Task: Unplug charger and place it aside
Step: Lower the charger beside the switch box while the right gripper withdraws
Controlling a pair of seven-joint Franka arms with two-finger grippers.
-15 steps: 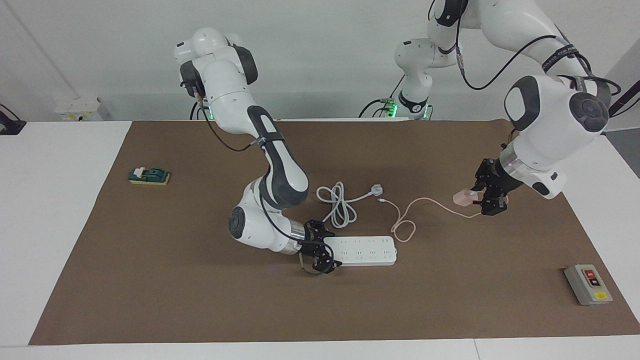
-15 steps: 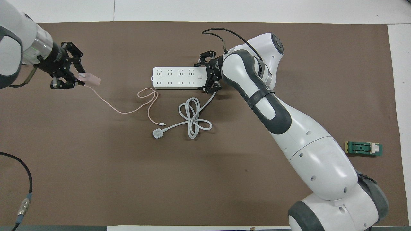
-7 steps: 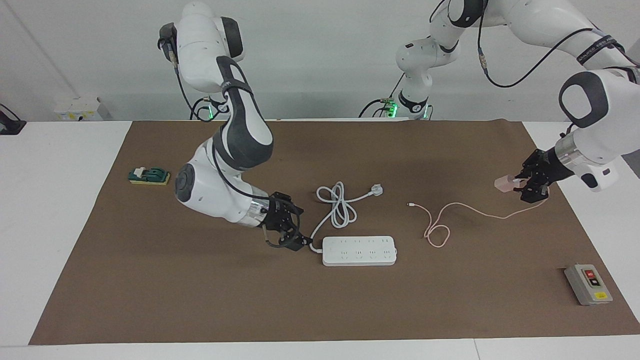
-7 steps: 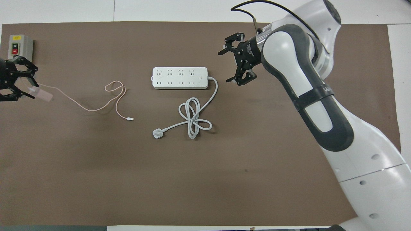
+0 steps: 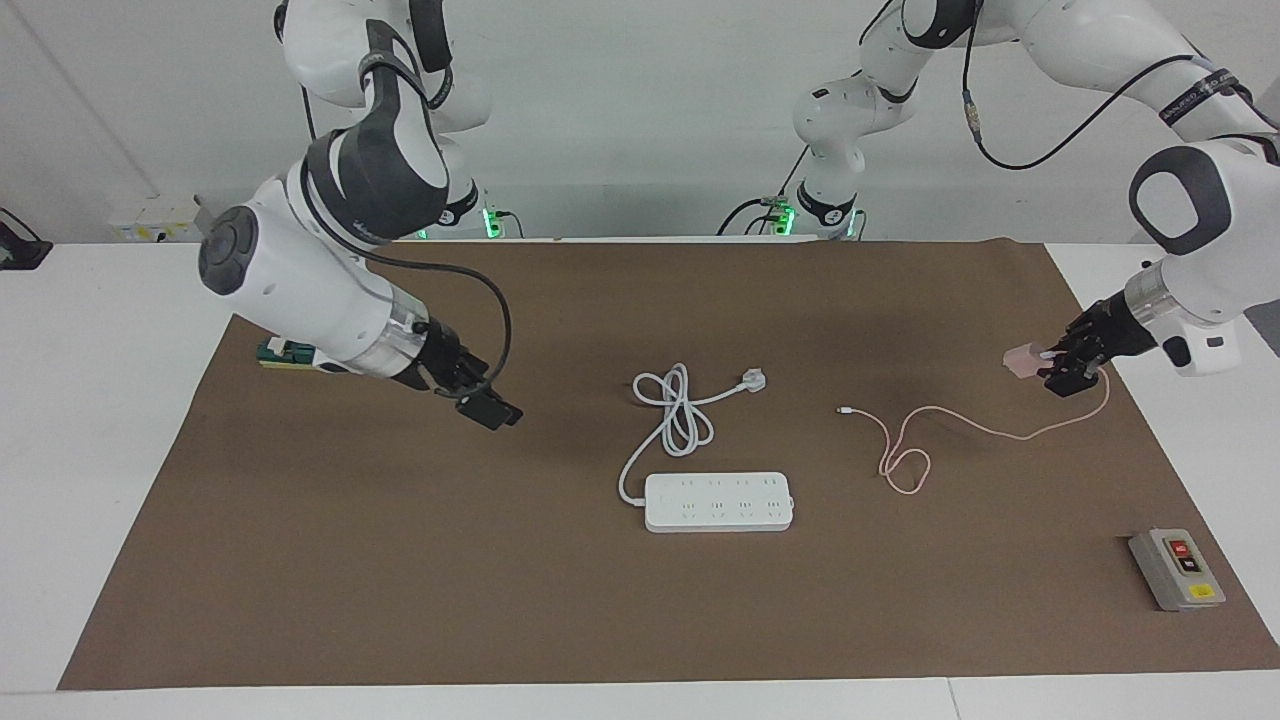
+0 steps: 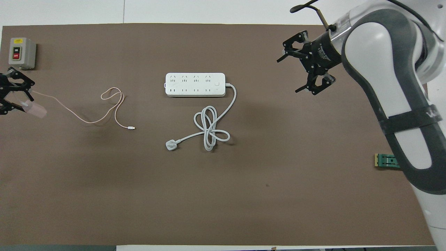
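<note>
The charger [image 5: 1022,360] is a small pale pink cube, unplugged and held in my left gripper [image 5: 1052,366], which is shut on it high over the mat near the edge at the left arm's end. In the overhead view the charger [image 6: 35,110] sticks out of the left gripper [image 6: 24,100]. Its thin pink cable [image 5: 905,452] trails in a loop across the mat [image 6: 111,104]. The white power strip [image 5: 718,501] lies mid-mat with no plug in it [image 6: 195,84]. My right gripper [image 5: 487,406] is open and empty, raised over the mat toward the right arm's end [image 6: 291,75].
The strip's thick white cord [image 5: 680,405] lies coiled on the mat, nearer to the robots than the strip. A grey switch box [image 5: 1175,568] with red and black buttons sits at the left arm's end. A green block [image 5: 290,352] sits at the right arm's end.
My right gripper let go of the power strip's end and swung up and away toward the right arm's end. My left gripper carried the charger toward the left arm's end, dragging the cable.
</note>
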